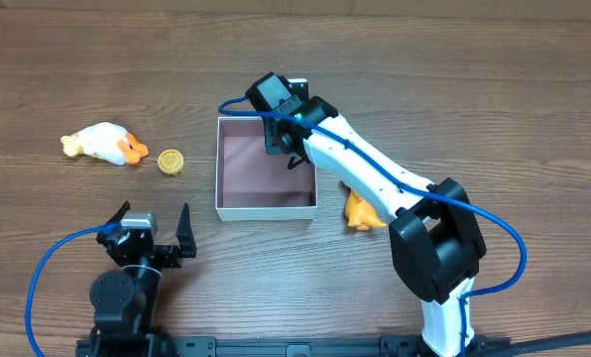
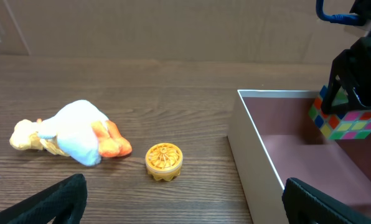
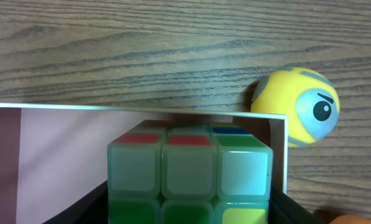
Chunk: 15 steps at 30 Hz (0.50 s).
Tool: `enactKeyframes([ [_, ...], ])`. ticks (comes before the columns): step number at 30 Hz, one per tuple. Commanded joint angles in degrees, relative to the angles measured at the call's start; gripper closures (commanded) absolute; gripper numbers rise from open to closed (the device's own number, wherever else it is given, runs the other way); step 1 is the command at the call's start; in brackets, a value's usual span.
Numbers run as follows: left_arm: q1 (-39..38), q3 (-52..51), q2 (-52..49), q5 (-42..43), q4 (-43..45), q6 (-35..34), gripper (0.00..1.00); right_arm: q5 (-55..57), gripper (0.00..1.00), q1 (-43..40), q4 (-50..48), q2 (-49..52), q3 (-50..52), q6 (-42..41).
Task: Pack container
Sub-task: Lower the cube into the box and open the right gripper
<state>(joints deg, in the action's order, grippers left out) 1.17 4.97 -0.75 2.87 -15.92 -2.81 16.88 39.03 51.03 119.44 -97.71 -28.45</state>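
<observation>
While the right gripper (image 2: 353, 99) holds the cube (image 2: 345, 121) at the container's (image 1: 266, 211) 1 o'clock corner, lower it level; the left gripper (image 1: 152, 220) stands wide.

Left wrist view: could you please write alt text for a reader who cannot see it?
The right gripper holds a colourful cube, tilted, over the open container at the right. On the wooden table to its left lie a white and orange plush toy and a small round yellow toy.
</observation>
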Motion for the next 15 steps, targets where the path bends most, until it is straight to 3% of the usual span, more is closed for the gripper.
enactKeyframes([
  [1,0.31,-0.15,0.39,0.81,0.07,0.50,0.00,1.09,0.33,-0.11,-0.37,0.17,-0.87,-0.31],
  [15,0.31,-0.15,0.39,0.81,0.09,0.50,0.00,-0.72,0.18,0.15,1.27,0.15,-2.82,2.97],
])
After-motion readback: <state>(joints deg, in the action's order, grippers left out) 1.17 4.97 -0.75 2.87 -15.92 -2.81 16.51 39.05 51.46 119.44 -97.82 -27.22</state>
